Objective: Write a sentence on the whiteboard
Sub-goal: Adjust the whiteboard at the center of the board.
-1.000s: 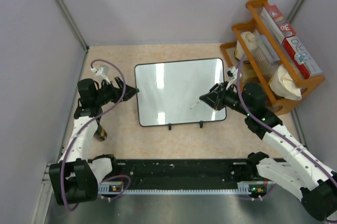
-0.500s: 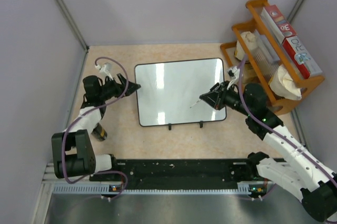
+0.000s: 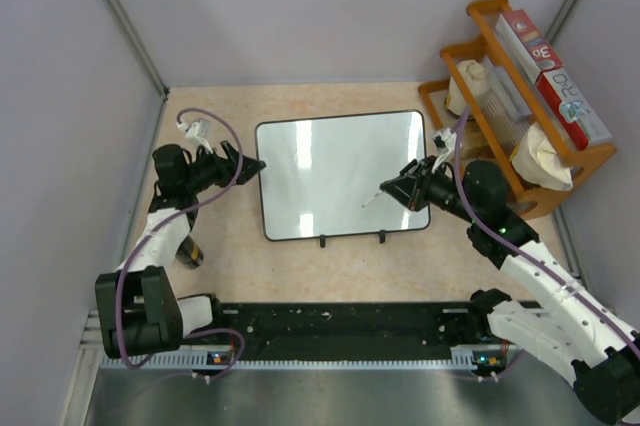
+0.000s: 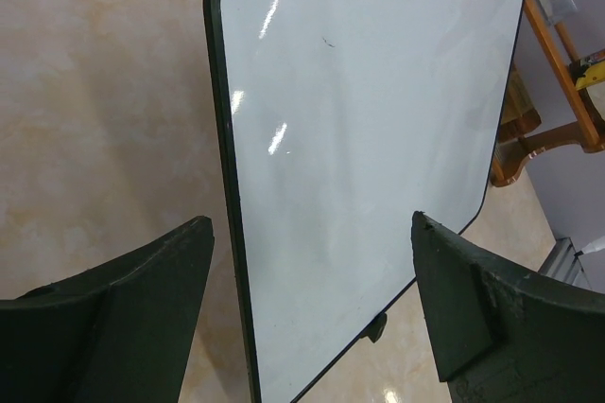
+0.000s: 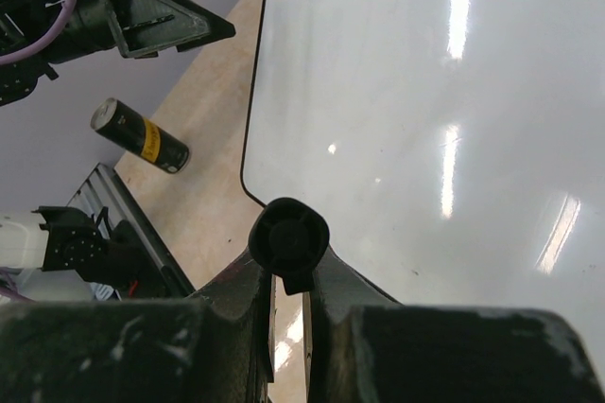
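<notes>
While the right arm had held almost the same pose over the last second, the left arm had re-set itself: its lower links had swung in near the base, and the left gripper [image 3: 245,164] had drifted a little toward the far side, ending just beside the left edge of the whiteboard [image 3: 330,161].

The whiteboard lay flat in the middle of the beige table, its small black feet on the near long edge. The left wrist view showed its surface [image 4: 369,119] bare except for one faint speck near the far edge.

The left fingers [image 4: 142,299] were spread wide with nothing between them, framing the board's left edge without visibly touching it.

The right gripper [image 3: 402,186] sat over the near right part of the board, its fingers pressed together on a marker [image 3: 371,198] whose black butt end [image 5: 288,237] showed near the middle of the right wrist view. The tip pointed left over the board; whether it touched the surface could not be told.

A small black cylinder with a yellow band [image 3: 190,251] stood on the table near the left arm, and a wooden rack [image 3: 520,96] stood at the far right.

Judging by this, the left arm was probably lining up to steady the board, and no writing had begun.
</notes>
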`<control>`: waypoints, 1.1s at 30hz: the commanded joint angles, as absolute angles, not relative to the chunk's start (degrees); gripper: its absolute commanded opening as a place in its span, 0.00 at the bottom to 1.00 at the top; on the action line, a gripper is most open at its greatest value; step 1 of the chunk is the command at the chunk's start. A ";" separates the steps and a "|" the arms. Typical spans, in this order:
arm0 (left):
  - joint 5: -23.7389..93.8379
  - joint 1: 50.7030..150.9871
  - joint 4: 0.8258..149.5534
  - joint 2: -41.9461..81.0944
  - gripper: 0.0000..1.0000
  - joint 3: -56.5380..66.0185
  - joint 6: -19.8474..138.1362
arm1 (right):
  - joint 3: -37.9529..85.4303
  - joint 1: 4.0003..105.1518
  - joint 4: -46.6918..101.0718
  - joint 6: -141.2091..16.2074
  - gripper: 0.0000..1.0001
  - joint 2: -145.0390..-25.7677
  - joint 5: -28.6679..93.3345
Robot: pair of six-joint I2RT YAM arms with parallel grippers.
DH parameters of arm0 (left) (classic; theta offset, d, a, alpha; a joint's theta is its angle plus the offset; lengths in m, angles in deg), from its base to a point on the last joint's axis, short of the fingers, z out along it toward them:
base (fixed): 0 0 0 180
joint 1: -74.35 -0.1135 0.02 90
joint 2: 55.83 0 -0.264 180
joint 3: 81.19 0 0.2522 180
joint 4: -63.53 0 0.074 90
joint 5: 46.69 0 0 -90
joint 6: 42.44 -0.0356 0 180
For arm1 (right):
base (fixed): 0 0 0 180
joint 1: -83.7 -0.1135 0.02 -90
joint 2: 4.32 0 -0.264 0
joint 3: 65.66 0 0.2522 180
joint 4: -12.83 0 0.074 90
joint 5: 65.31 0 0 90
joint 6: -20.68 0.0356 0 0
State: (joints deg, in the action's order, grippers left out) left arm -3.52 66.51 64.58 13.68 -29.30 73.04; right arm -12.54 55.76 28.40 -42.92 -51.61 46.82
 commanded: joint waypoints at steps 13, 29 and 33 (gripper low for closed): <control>-3.71 66.26 63.32 11.32 0.88 -29.81 71.73 | -12.96 56.19 26.51 -44.00 0.00 -50.55 45.52; -3.71 66.26 63.06 11.41 0.88 -30.08 72.53 | -14.72 56.19 25.10 -44.09 0.00 -49.23 45.79; -3.53 66.26 63.14 11.32 0.88 -30.25 72.61 | -14.89 56.19 25.19 -44.09 0.00 -49.23 45.61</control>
